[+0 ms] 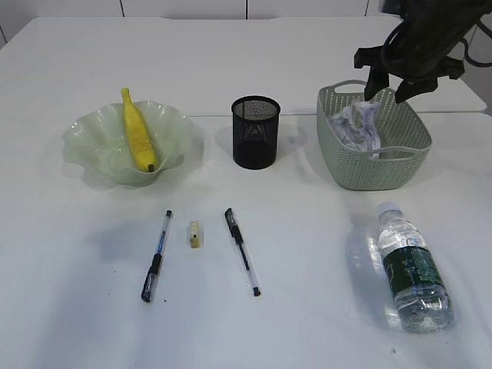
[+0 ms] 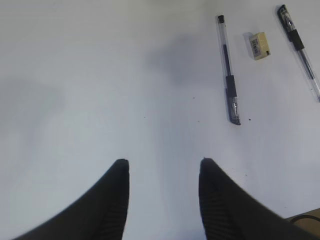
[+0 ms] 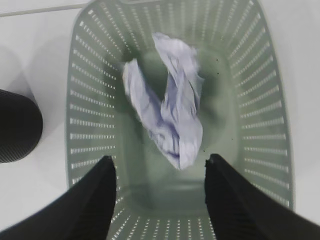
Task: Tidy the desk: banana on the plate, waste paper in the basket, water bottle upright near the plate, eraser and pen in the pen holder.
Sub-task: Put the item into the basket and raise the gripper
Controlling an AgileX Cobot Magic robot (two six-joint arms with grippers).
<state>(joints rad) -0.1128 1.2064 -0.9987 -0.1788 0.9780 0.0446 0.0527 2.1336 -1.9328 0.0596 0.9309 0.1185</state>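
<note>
The right pincer (image 1: 390, 86) hangs over the back rim of the green basket (image 1: 411, 138) at about two o'clock on the white counter (image 1: 307, 307), its two dark fingers (image 3: 95, 200) spread apart with nothing between them. Below it the crumpled waste paper (image 3: 170, 120) lies loose inside the basket, clear of both fingers. The left pincer (image 2: 162, 172) hovers over bare counter with its jaws parted and nothing held; from its own view, one pen (image 2: 229, 75), the eraser (image 2: 259, 45) and a second pen (image 2: 300, 47) lie at roughly one to two o'clock. In the exterior view the banana (image 1: 137, 134) rests in the wavy pale-green plate (image 1: 84, 142) at ten o'clock, and the black mesh pen holder (image 1: 255, 132) stands upright at twelve, between plate and basket, seemingly with nothing in it, though its inside is dark. Toward six o'clock the small yellowish eraser lies between the two pens, apart from each. The water bottle (image 1: 411, 269) lies on its side at four o'clock, white cap pointing toward the basket, well apart from the plate.
</note>
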